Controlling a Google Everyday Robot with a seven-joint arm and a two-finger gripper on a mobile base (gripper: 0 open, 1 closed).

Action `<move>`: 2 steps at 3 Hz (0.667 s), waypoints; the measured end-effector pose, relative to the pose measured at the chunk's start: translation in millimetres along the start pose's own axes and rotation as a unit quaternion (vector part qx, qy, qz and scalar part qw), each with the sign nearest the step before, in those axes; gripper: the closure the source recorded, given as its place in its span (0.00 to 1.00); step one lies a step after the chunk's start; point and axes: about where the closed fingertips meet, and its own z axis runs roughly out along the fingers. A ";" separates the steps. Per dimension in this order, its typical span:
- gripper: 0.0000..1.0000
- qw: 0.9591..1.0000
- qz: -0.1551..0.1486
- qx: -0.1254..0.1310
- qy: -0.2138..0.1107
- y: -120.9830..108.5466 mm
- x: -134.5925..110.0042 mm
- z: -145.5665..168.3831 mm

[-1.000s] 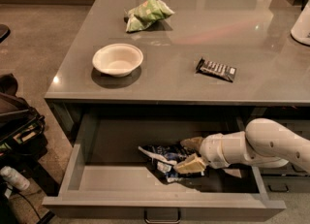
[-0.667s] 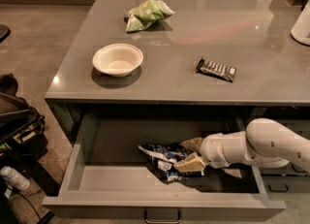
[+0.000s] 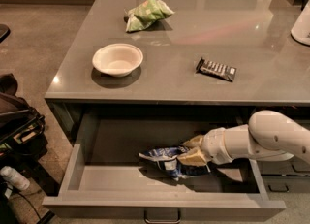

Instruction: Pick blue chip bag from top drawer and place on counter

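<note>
The blue chip bag (image 3: 163,158) hangs crumpled low in the open top drawer (image 3: 121,178), right of its middle. My gripper (image 3: 188,151) reaches into the drawer from the right on a white arm (image 3: 261,140). Its tan fingers (image 3: 193,158) are closed on the bag's right end, one above and one below. The bag is just being lifted off the drawer floor. The counter (image 3: 193,39) lies above the drawer, glossy and grey.
On the counter stand a white bowl (image 3: 117,59), a light green snack bag (image 3: 147,13) and a black bar wrapper (image 3: 216,69). A white object (image 3: 301,24) stands at the right edge. Dark bags (image 3: 17,126) and a bottle (image 3: 13,177) lie on the floor at left. Narrower drawers (image 3: 286,179) sit at lower right.
</note>
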 end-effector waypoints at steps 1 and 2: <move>1.00 1.000 -0.015 0.001 0.028 10.1 -39.8 -36.0; 1.00 0.997 -0.037 0.026 0.067 23.1 -84.8 -75.6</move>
